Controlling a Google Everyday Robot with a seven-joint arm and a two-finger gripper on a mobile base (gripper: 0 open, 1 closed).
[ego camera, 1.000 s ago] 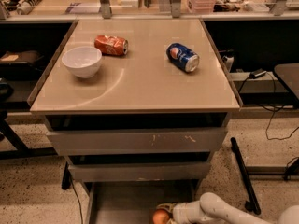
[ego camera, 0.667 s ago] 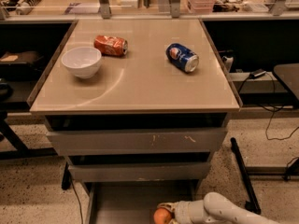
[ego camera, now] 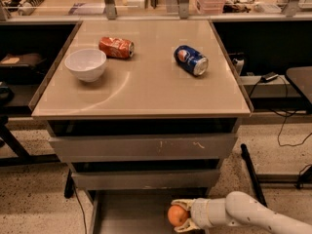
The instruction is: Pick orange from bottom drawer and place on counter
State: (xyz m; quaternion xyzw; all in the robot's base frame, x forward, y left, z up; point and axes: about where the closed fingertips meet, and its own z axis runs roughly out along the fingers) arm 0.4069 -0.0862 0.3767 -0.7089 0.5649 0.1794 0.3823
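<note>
The orange (ego camera: 177, 215) is a small round fruit held between my gripper's fingers well above the floor of the open bottom drawer (ego camera: 129, 214). My gripper (ego camera: 179, 215) reaches in from the lower right on a white arm and is shut on the orange. The beige counter (ego camera: 146, 87) tops the grey cabinet above the drawer.
On the counter stand a white bowl (ego camera: 86, 64), a crushed red-orange soda can (ego camera: 116, 47) and a blue soda can (ego camera: 191, 60) lying on its side. Two shut grey drawers (ego camera: 146, 147) sit above the open one. Cables and a table leg lie at the right.
The gripper with the orange has risen clearly and shifted a little right within the bottom drawer. Nothing on the counter has moved.
</note>
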